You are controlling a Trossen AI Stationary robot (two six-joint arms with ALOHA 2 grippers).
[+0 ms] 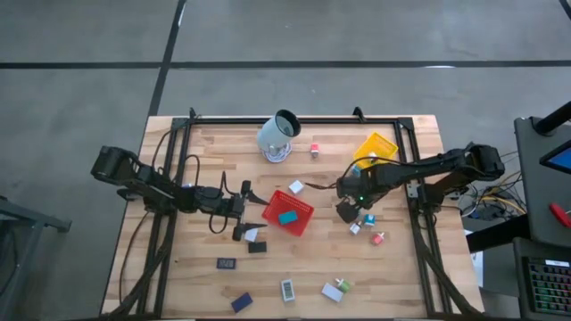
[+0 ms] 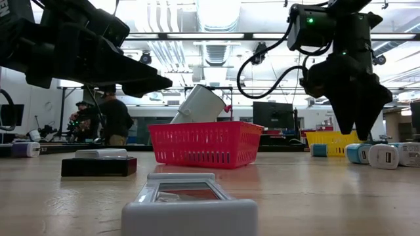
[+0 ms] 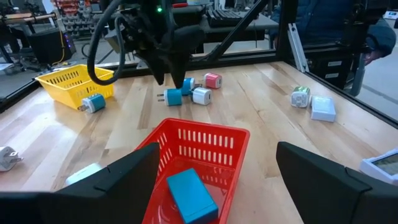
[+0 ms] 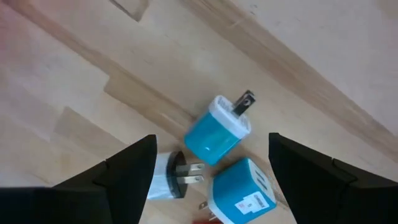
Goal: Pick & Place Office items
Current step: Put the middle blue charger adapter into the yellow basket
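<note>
My right gripper (image 4: 211,138) points down, open, a little above the table right of the red mesh tray (image 1: 287,212). Below and between its fingers lie two teal plug blocks (image 4: 217,132) (image 4: 244,194) and a white one (image 4: 163,182), all flat on the wood. My left gripper (image 3: 217,150) is open and level at the red tray's left side. A teal flat block (image 3: 189,196) lies inside that tray. Other office items lie scattered along the near edge, among them a black one (image 1: 227,263) and a dark blue one (image 1: 241,301).
A yellow mesh tray (image 1: 375,150) stands at the far right with a teal block (image 3: 93,102) beside it. A pale cup (image 1: 278,135) lies tipped at the far middle. A pink block (image 1: 315,149) and a white block (image 1: 296,187) lie between them. A person (image 2: 111,118) stands in the room behind.
</note>
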